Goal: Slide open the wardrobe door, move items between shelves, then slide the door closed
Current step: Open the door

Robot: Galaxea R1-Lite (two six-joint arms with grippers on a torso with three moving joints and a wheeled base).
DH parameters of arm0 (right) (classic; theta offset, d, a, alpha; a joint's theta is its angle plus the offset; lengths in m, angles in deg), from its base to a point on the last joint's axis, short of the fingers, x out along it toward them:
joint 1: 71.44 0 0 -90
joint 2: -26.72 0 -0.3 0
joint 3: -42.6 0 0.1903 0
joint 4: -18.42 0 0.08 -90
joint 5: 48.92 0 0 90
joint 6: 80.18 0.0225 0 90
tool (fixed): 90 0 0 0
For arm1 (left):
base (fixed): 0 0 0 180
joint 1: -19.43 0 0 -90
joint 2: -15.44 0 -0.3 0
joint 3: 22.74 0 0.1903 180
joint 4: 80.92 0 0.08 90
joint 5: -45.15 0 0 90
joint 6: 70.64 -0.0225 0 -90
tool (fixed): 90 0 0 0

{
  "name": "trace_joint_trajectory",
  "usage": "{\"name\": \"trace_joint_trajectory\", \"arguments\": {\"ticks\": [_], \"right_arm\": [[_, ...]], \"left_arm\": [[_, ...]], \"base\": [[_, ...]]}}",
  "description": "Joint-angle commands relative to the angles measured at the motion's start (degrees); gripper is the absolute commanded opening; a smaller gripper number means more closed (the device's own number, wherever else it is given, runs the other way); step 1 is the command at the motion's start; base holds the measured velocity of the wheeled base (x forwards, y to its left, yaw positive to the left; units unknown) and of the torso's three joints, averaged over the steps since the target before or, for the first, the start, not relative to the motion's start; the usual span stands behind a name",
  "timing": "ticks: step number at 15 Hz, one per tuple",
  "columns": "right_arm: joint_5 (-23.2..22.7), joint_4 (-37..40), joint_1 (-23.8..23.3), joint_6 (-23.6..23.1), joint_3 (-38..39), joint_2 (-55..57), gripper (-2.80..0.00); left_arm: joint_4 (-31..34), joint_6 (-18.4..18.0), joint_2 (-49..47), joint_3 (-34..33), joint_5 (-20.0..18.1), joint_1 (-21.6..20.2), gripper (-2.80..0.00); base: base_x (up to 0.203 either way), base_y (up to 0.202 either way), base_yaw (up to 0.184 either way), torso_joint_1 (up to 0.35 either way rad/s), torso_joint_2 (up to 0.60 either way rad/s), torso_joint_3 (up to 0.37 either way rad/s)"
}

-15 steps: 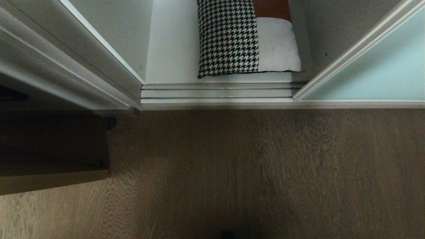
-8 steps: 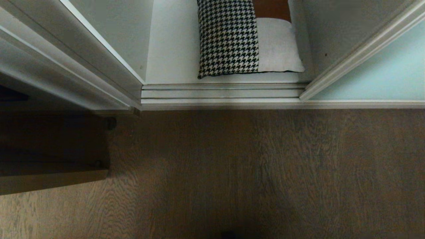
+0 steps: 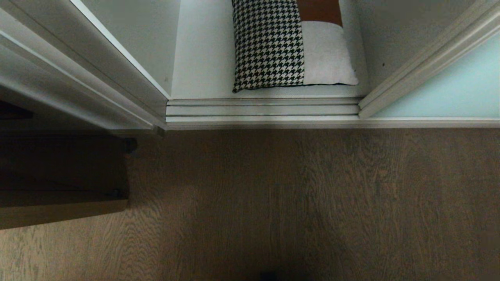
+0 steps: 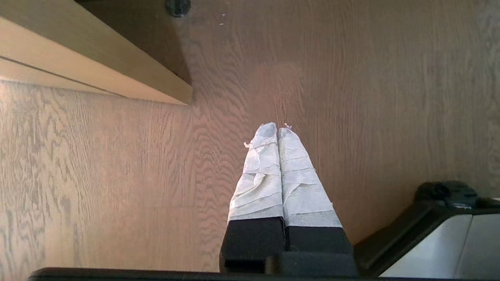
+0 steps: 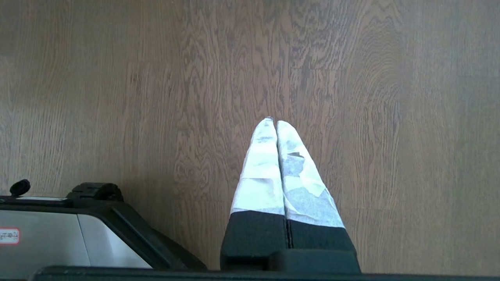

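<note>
Nearest, left hand [image 4: 277, 130] and right hand [image 5: 272, 121] apart, each shut, empty, over the wood floor [image 3: 273, 203]; beyond, ridged floor track [image 3: 261, 110]; farther, cushion [image 3: 291, 45] flat on the bottom shelf [image 3: 203, 58], sliding wardrobe door [image 3: 449, 93] at right, opening uncovered.

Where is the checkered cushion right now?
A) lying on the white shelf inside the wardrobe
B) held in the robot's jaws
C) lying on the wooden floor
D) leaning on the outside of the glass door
A: the cushion lies flat on the white shelf behind the floor track, with the glass door slid off to its right.
</note>
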Motion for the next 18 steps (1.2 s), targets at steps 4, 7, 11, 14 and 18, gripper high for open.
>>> {"name": "trace_joint_trajectory", "arguments": {"ticks": [4,7,11,14,18], "right_arm": [[0.0,0.0,0.0,0.0,0.0,0.0,-2.80],[0.0,0.0,0.0,0.0,0.0,0.0,-2.80],[0.0,0.0,0.0,0.0,0.0,0.0,-2.80],[0.0,0.0,0.0,0.0,0.0,0.0,-2.80],[0.0,0.0,0.0,-0.1,0.0,0.0,-2.80]], "left_arm": [[-1.2,1.1,-0.3,-0.4,0.3,0.0,-2.80],[-1.3,1.3,-0.3,-0.4,0.3,0.0,-2.80],[-1.3,1.4,-0.3,-0.4,0.3,0.0,-2.80],[-1.3,1.4,-0.3,-0.4,0.3,0.0,-2.80],[-1.3,1.4,-0.3,-0.4,0.3,0.0,-2.80]], "base": [[0.000,0.000,0.000,0.000,0.00,0.000],[0.000,0.000,0.000,0.000,0.00,0.000],[0.000,0.000,0.000,0.000,0.00,0.000],[0.000,0.000,0.000,0.000,0.00,0.000],[0.000,0.000,0.000,0.000,0.00,0.000]]}}
